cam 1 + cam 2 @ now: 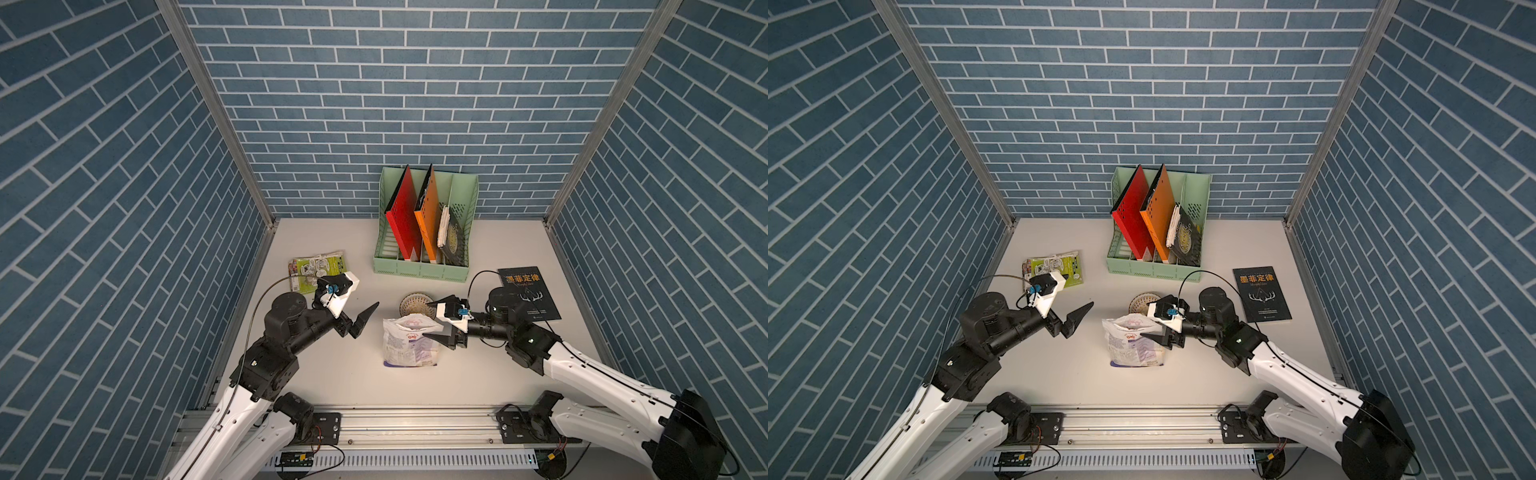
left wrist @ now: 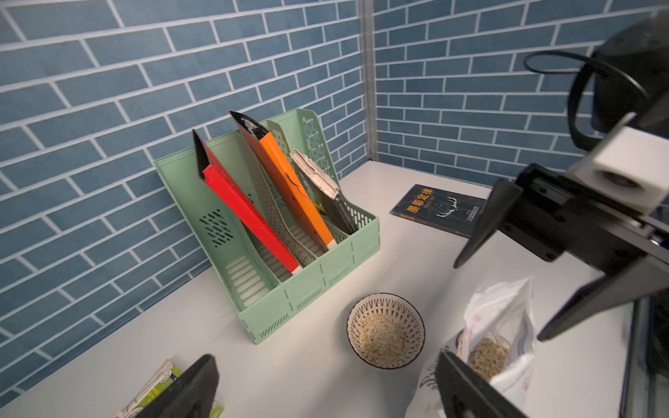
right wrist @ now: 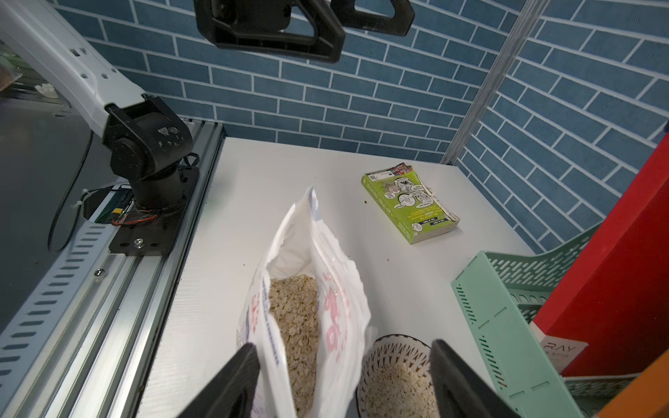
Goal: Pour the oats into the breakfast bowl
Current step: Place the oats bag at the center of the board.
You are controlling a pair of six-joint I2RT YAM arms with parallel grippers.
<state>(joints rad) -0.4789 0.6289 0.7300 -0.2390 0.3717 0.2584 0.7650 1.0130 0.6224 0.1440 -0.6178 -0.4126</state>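
Two lots of oats (image 3: 293, 311) show. One sits low inside the pouch (image 1: 409, 345), which stands upright on the worktop (image 1: 332, 374) nearest me. The other lies in the breakfast bowl (image 2: 364, 313) just behind the pouch. From that I judge the pour is not done and the step in hand is gripping the pouch.

My right hand (image 1: 427, 320) is spread wide astride the pouch's open top and grips nothing. One finger is by the pouch's side, the other close to the bowl's rim; I cannot tell whether that one touches it. I should settle carefully on the pouch's edge and close on it, so no finger hooks the floppy mouth and topples the pouch, or clips the bowl.

My left hand (image 1: 368, 318) hangs spread and empty, well off to the side, and could steady the pouch if it wobbles. Farther back, the file rack (image 1: 419, 270) is out of my way.
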